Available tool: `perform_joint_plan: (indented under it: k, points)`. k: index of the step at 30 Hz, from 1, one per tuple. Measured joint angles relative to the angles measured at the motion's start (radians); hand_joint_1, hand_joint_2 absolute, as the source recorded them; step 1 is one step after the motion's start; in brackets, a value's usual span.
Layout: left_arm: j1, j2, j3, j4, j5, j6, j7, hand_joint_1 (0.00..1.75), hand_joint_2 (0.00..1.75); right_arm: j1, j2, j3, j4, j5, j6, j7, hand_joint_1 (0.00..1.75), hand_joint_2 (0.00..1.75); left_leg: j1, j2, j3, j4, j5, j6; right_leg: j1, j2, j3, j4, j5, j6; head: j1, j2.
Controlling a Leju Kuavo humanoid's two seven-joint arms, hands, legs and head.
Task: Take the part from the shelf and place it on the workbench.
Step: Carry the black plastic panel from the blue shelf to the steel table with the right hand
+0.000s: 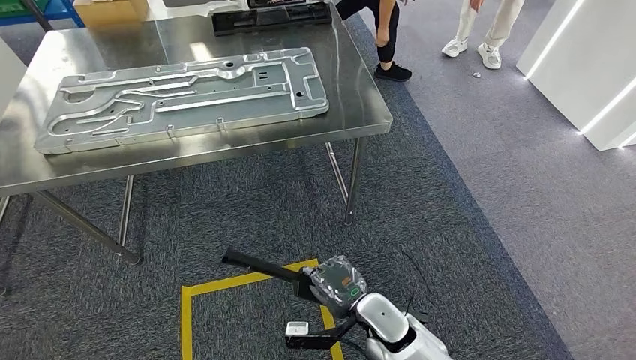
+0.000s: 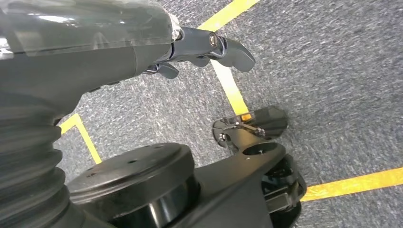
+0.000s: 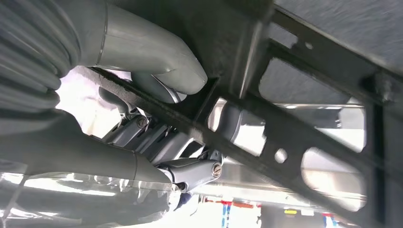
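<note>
Right hand [image 3: 157, 118] grips the black part [image 3: 285, 137] above the carpet [image 1: 450, 225].

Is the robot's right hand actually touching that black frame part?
Touching. In the right wrist view the right hand's thumb and darker fingers close around a bar of the black frame part.

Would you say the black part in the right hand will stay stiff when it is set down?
Probably stiff: the black part is an open frame of ribs. Its cut-outs suggest it is light. The right hand holds one end, so it may sag slightly.
</note>
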Motion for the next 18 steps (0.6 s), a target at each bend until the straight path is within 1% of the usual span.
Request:
perform_joint_plan:
  k: [1, 2, 3, 4, 5, 6, 7, 8, 9, 10, 11, 12, 13, 15, 16, 17, 18]
  points:
    - [0.002, 0.0, 0.0, 0.0, 0.001, -0.001, -0.002, 0.0, 1.75, -0.019, -0.014, -0.006, -0.006, -0.002, 0.011, -0.008, 1.75, 1.75, 0.002, -0.001, 0.01, -0.008, -0.004, 0.009, 0.0, -0.001, -0.006, 0.018, -0.008, 0.005, 0.0, 0.0]
    - [0.003, 0.0, 0.0, 0.0, 0.002, -0.001, -0.005, 0.0, 1.75, -0.04, -0.028, -0.01, -0.01, -0.006, 0.023, -0.018, 1.75, 1.75, 0.003, -0.001, 0.023, -0.015, -0.007, 0.017, 0.0, -0.002, -0.026, 0.059, -0.021, 0.008, 0.0, 0.0]
    - [0.004, 0.001, 0.0, 0.0, 0.003, -0.002, -0.006, 0.0, 1.75, -0.06, -0.042, -0.013, -0.011, -0.011, 0.035, -0.029, 1.75, 1.75, 0.001, 0.0, 0.033, -0.017, -0.012, 0.023, 0.0, -0.002, -0.061, 0.12, -0.037, 0.008, 0.0, 0.0]
    - [0.004, 0.001, 0.0, 0.0, 0.005, -0.003, -0.007, 0.0, 1.75, -0.077, -0.055, -0.014, -0.011, -0.015, 0.048, -0.039, 1.75, 1.75, 0.0, 0.001, 0.043, -0.017, -0.018, 0.028, -0.001, -0.002, -0.106, 0.19, -0.055, 0.009, 0.0, 0.0]
    - [0.006, 0.001, 0.0, 0.0, 0.007, -0.004, -0.008, 0.0, 1.75, -0.09, -0.067, -0.014, -0.009, -0.018, 0.061, -0.046, 1.75, 1.75, -0.002, 0.0, 0.053, -0.016, -0.026, 0.03, -0.001, -0.002, -0.15, 0.249, -0.062, 0.009, 0.0, 0.0]
    - [0.008, 0.002, 0.0, 0.0, 0.009, -0.006, -0.009, 0.0, 1.75, -0.103, -0.079, -0.014, -0.007, -0.021, 0.076, -0.05, 1.75, 1.75, -0.003, -0.002, 0.066, -0.016, -0.035, 0.03, -0.001, -0.002, -0.181, 0.28, -0.052, 0.01, 0.0, 0.0]
    - [0.011, 0.002, 0.0, 0.0, 0.01, -0.007, -0.009, 0.0, 1.75, -0.119, -0.09, -0.013, -0.005, -0.025, 0.091, -0.053, 1.75, 1.75, -0.004, -0.004, 0.08, -0.015, -0.046, 0.029, -0.001, -0.002, -0.195, 0.273, -0.022, 0.01, 0.0, 0.0]
    - [0.015, 0.002, 0.0, 0.0, 0.01, -0.008, -0.01, 0.0, 1.75, -0.141, -0.102, -0.013, -0.003, -0.031, 0.107, -0.054, 1.75, 1.75, -0.004, -0.006, 0.096, -0.015, -0.059, 0.027, -0.001, -0.002, -0.19, 0.227, 0.026, 0.009, 0.0, 0.0]
    - [0.017, 0.002, 0.0, 0.0, 0.011, -0.009, -0.011, 0.0, 1.75, -0.169, -0.113, -0.013, -0.003, -0.039, 0.123, -0.053, 1.75, 1.75, -0.005, -0.007, 0.113, -0.015, -0.072, 0.024, 0.0, -0.002, -0.172, 0.157, 0.08, 0.006, 0.0, 0.0]
    - [0.017, 0.003, 0.0, 0.0, 0.011, -0.009, -0.011, 0.0, 1.75, -0.201, -0.124, -0.012, -0.003, -0.047, 0.138, -0.052, 1.75, 1.75, -0.006, -0.006, 0.126, -0.016, -0.086, 0.02, 0.003, -0.002, -0.151, 0.097, 0.116, 0.002, 0.0, 0.0]
    - [0.016, 0.003, 0.0, 0.0, 0.011, -0.01, -0.012, 0.0, 1.75, -0.236, -0.137, -0.011, -0.004, -0.057, 0.156, -0.05, 1.75, 1.75, -0.007, -0.006, 0.134, -0.016, -0.096, 0.015, 0.006, -0.002, -0.13, 0.047, 0.129, -0.003, 0.001, 0.0]
    - [0.015, 0.003, 0.0, 0.0, 0.011, -0.011, -0.013, 0.0, 1.75, -0.273, -0.149, -0.01, -0.005, -0.068, 0.177, -0.05, 1.75, 1.75, -0.007, -0.006, 0.139, -0.019, -0.104, 0.01, 0.009, -0.001, -0.117, 0.022, 0.124, -0.008, 0.001, 0.0]
    - [0.014, 0.003, 0.0, 0.0, 0.011, -0.012, -0.014, 0.0, 1.75, -0.314, -0.163, -0.008, -0.004, -0.083, 0.205, -0.052, 1.75, 1.75, -0.006, -0.007, 0.141, -0.023, -0.108, 0.003, 0.012, -0.001, -0.11, 0.018, 0.107, -0.013, 0.001, 0.0]
    - [0.013, 0.006, 0.0, 0.0, 0.011, -0.014, -0.014, 0.0, 1.75, -0.41, -0.195, 0.0, 0.0, -0.119, 0.272, -0.063, 1.75, 1.75, -0.007, -0.006, 0.151, -0.031, -0.117, -0.006, 0.008, 0.0, -0.1, 0.007, 0.089, -0.022, 0.001, 0.0]
    - [0.013, 0.007, 0.0, 0.0, 0.011, -0.015, -0.014, 0.0, 1.75, -0.463, -0.213, 0.004, 0.004, -0.137, 0.304, -0.07, 1.75, 1.75, -0.009, -0.004, 0.149, -0.019, -0.128, -0.01, 0.004, 0.0, -0.09, 0.0, 0.081, -0.026, 0.001, 0.0]
    - [0.014, 0.009, 0.0, -0.001, 0.011, -0.016, -0.015, 0.0, 1.75, -0.517, -0.228, 0.009, 0.011, -0.154, 0.33, -0.078, 1.75, 1.75, -0.009, -0.003, 0.134, 0.016, -0.146, -0.013, 0.0, 0.0, -0.076, -0.01, 0.074, -0.029, 0.001, 0.0]
    - [0.016, 0.01, 0.0, -0.001, 0.011, -0.017, -0.015, 0.0, 1.75, -0.566, -0.239, 0.015, 0.022, -0.168, 0.352, -0.086, 1.75, 1.75, -0.007, -0.001, 0.103, 0.074, -0.17, -0.014, -0.003, -0.002, -0.058, -0.021, 0.065, -0.03, 0.001, 0.0]
